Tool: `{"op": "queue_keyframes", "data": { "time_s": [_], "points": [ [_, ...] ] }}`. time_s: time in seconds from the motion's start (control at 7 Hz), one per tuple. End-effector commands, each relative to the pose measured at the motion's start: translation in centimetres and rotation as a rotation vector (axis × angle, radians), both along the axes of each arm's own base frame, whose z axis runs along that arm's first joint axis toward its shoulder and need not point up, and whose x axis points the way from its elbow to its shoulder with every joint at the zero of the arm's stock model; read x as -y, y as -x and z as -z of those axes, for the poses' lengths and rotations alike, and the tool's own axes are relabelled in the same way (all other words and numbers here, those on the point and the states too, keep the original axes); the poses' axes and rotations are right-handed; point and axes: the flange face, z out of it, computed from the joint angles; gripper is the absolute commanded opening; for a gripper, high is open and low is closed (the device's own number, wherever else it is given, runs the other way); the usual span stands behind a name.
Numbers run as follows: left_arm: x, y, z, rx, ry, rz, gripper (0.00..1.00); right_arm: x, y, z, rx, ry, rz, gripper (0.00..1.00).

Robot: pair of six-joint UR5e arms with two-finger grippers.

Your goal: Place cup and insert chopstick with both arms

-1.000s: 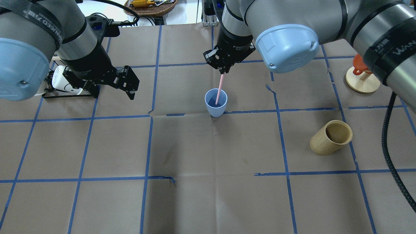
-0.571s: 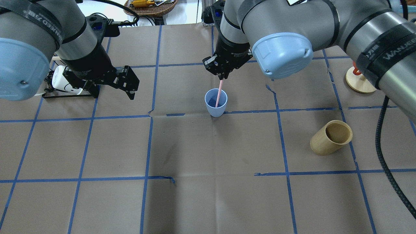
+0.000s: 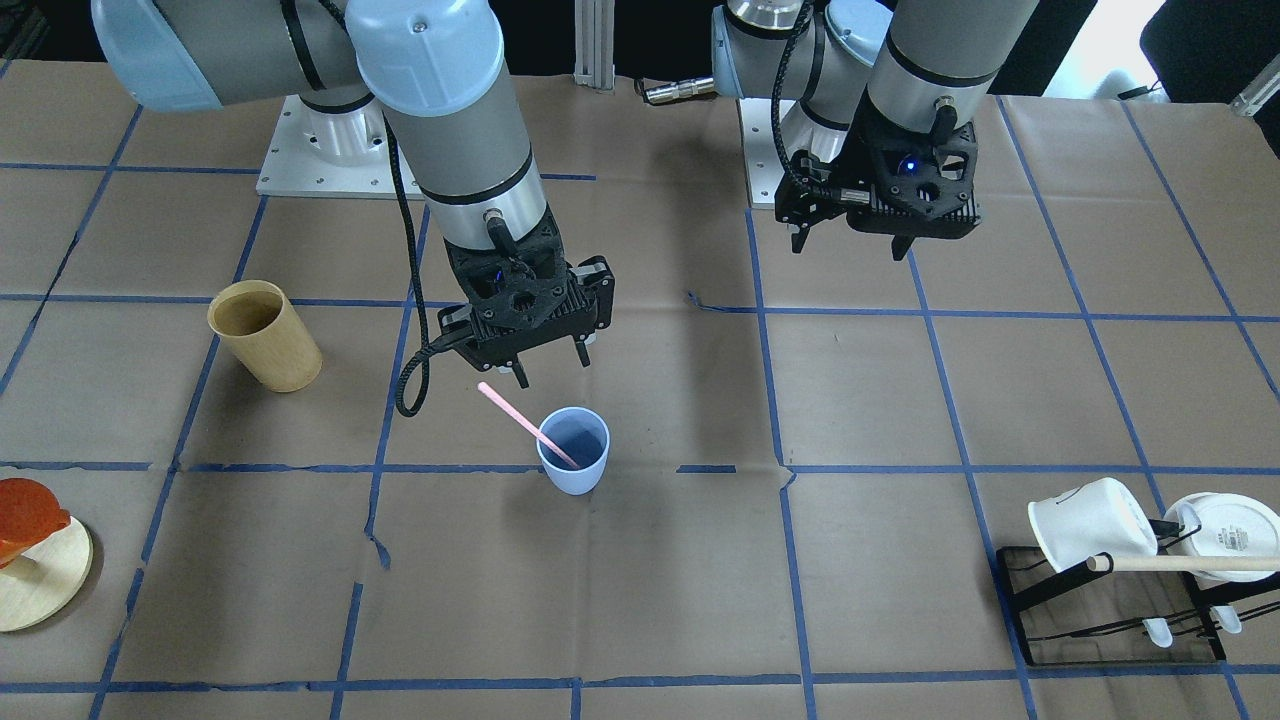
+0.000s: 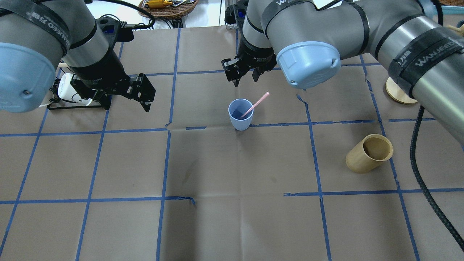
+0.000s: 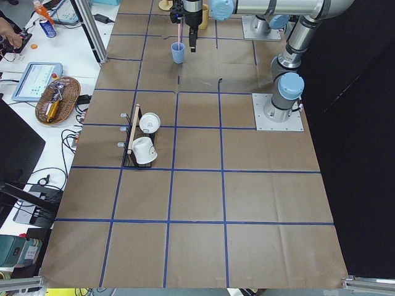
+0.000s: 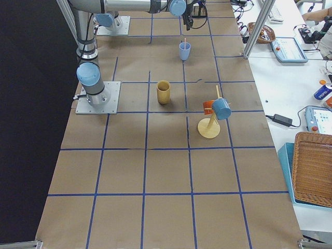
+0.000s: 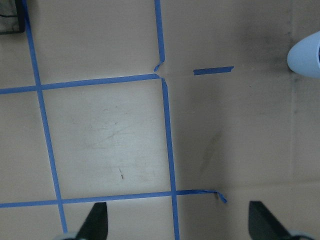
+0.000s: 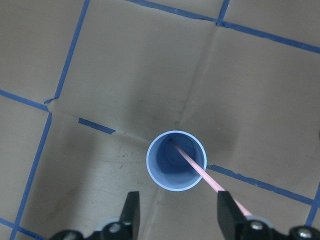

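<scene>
**Leaning chopstick could topple the cup**

The left gripper [image 4: 127, 104] hangs spread and empty, well apart. The blue cup [image 4: 240, 121] stands upright mid-table. Just above it, the right gripper [image 4: 245, 79] is spread, holding nothing. The pink chopstick [image 4: 258, 103] leans on the rim; a careless retreat might clip it.

chopstick [image 4: 255, 105] leaning across cup [image 4: 240, 125] mouth

Left wrist view: cup [image 7: 307, 55] cropped by right edge (only part of wall visible). Overhead: wooden stand [image 4: 395, 95] partly hidden behind right arm [image 4: 424, 69]. Front-facing: orange object [image 3: 25, 512] cut by left edge.
</scene>
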Motion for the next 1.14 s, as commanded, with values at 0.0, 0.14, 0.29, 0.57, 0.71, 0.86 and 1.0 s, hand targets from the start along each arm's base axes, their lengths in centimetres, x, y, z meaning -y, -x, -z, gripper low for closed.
{"op": "queue_keyframes", "data": {
  "time_s": [0.0, 0.14, 0.29, 0.57, 0.71, 0.86, 1.0],
  "points": [
    [0.0, 0.0, 0.0, 0.000, 0.000, 0.000, 1.00, 0.6, 0.4, -2.9, -0.002, 0.031, -0.001, 1.00],
    [0.0, 0.0, 0.0, 0.000, 0.000, 0.000, 1.00, -0.1, 3.1, -4.9, -0.055, 0.011, 0.035, 1.00],
    [0.0, 0.0, 0.0, 0.000, 0.000, 0.000, 1.00, 0.5, 8.4, -6.5, -0.081, 0.007, 0.116, 1.00],
    [0.0, 0.0, 0.0, 0.000, 0.000, 0.001, 1.00, -1.5, 13.1, -6.7, -0.145, -0.109, 0.171, 1.00],
    [0.0, 0.0, 0.0, 0.000, 0.000, 0.002, 1.00, -3.6, 15.6, -6.8, -0.185, -0.154, 0.218, 0.99],
    [0.0, 0.0, 0.1, 0.000, -0.002, 0.002, 1.00, -5.5, 16.8, -6.4, -0.178, -0.183, 0.240, 0.99],
    [0.0, 0.0, 0.1, 0.000, -0.002, 0.002, 1.00, -6.8, 16.8, -6.2, -0.174, -0.188, 0.244, 1.00]
  ]
}}
